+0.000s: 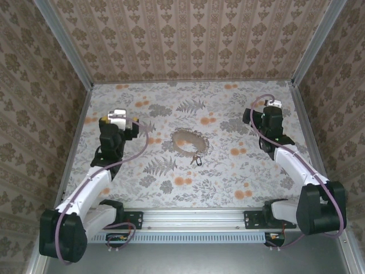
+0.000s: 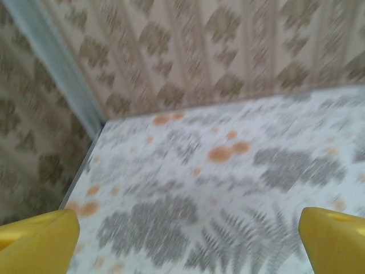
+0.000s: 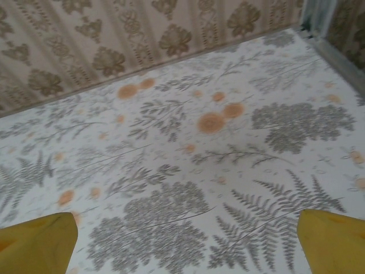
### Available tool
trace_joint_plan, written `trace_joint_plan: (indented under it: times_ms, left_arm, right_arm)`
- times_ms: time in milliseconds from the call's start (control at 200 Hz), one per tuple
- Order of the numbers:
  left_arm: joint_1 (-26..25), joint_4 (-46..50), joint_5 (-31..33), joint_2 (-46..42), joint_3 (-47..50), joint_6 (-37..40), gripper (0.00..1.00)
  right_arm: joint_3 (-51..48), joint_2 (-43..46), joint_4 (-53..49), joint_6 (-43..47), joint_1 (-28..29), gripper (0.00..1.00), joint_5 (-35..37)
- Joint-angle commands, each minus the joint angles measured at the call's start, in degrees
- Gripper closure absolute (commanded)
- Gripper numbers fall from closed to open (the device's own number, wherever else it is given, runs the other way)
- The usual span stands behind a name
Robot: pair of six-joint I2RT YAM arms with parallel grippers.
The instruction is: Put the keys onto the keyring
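Note:
A tan oval mat or dish lies flat on the floral tabletop near the middle. Just below its lower right rim lies the keyring [image 1: 197, 160], a tiny dark oblong loop, with the tan keys beside it on its left. Whether they touch the loop I cannot tell. My left gripper [image 1: 120, 117] hovers to the left of the ring, well apart from it. In the left wrist view the left gripper [image 2: 188, 245] is open, its yellow fingertips [image 2: 40, 240] at the bottom corners over bare cloth. My right gripper [image 1: 267, 108] hangs far right of the ring. The right gripper [image 3: 188, 242] is open too, with nothing between its fingers.
Patterned walls enclose the table [image 1: 239, 177] on the left, back and right, with metal corner posts [image 1: 65, 43]. A metal rail [image 1: 194, 220] carrying both arm bases runs along the near edge. The cloth's orange and grey floral blotches are print, not objects.

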State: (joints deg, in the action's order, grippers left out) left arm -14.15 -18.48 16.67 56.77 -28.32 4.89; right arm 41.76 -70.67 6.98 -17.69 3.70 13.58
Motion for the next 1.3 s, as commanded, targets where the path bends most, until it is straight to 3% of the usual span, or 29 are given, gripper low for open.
trace_joint_plan:
  times_ms: [0, 260, 600, 650, 725, 820, 1295]
  left_arm:
    - [3.0, -8.9, 2.8, 3.2, 5.2, 1.7, 0.0]
    - [6.4, -26.5, 0.1, 17.2, 9.9, -1.5, 0.0]
    - [7.8, -41.5, -3.7, 30.0, 11.3, 0.2, 0.0]
    - [7.8, -44.4, -3.8, 32.7, 10.9, 1.2, 0.0]
    - [8.7, -35.4, -5.0, 31.1, 7.8, -0.5, 0.0]
    - [12.1, -30.4, -10.0, 31.2, 5.2, -2.9, 0.0]
    - [12.4, -30.7, -10.7, 31.3, 5.2, -3.0, 0.0]
  right_arm:
    - [-3.5, -1.4, 7.3, 3.4, -1.3, 0.0, 4.4]
    - [-11.4, -5.3, 20.6, 8.8, -3.1, 0.0, 5.7]
    - [-19.1, -14.5, 41.1, 13.2, -2.2, 0.0, -1.9]
    - [-20.7, -17.9, 48.1, 13.9, -2.3, 0.0, -3.1]
    - [-19.1, -16.5, 42.3, 13.9, -2.6, 0.0, -4.9]
    - [-18.6, -17.0, 42.2, 14.3, -2.7, 0.0, -5.7]
    - [-19.1, -16.9, 43.3, 15.2, -1.5, 0.0, -3.9]
